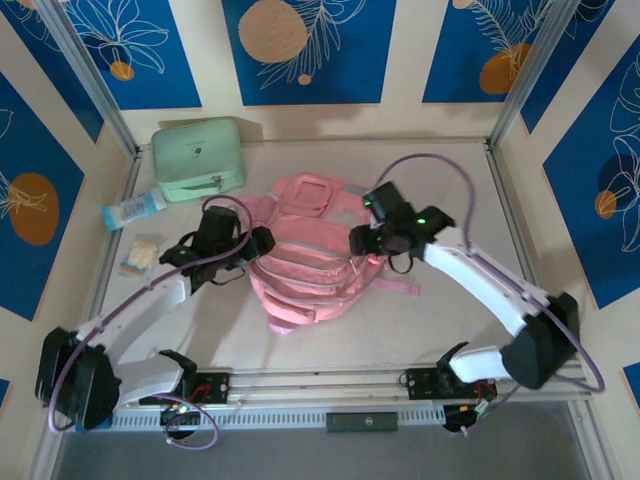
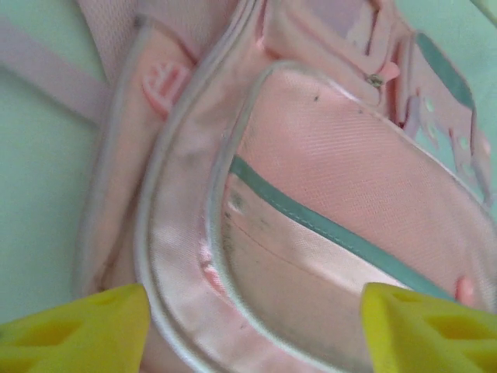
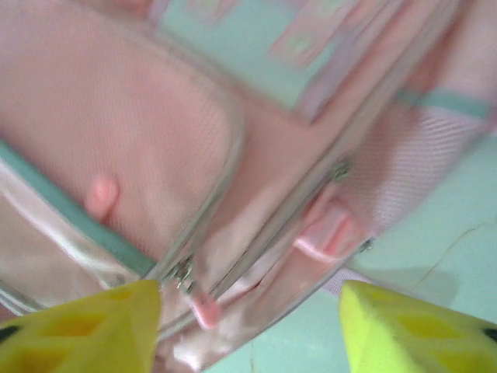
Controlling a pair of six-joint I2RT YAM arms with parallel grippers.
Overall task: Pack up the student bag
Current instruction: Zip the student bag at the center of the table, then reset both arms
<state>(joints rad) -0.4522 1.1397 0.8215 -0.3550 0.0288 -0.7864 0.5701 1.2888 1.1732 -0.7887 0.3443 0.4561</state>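
Observation:
The student bag (image 1: 305, 255), a soft pink backpack with grey piping and teal trim, lies flat in the middle of the table. My left gripper (image 1: 262, 241) hovers at its left side. In the left wrist view it (image 2: 256, 334) is open, with yellow fingertips (image 2: 78, 330) wide apart over the curved front pocket edge (image 2: 233, 256). My right gripper (image 1: 362, 240) is at the bag's right side. It (image 3: 248, 330) is open too, jaws spread over the zip lines, with a pink zip pull (image 3: 203, 309) near its left finger (image 3: 78, 330). Neither gripper holds anything.
A mint green boxy zip case (image 1: 198, 157) stands at the back left. A blue and white tube (image 1: 133, 210) and a small pale packet (image 1: 140, 255) lie left of the bag. Metal frame posts and patterned walls close in the table (image 1: 470, 200).

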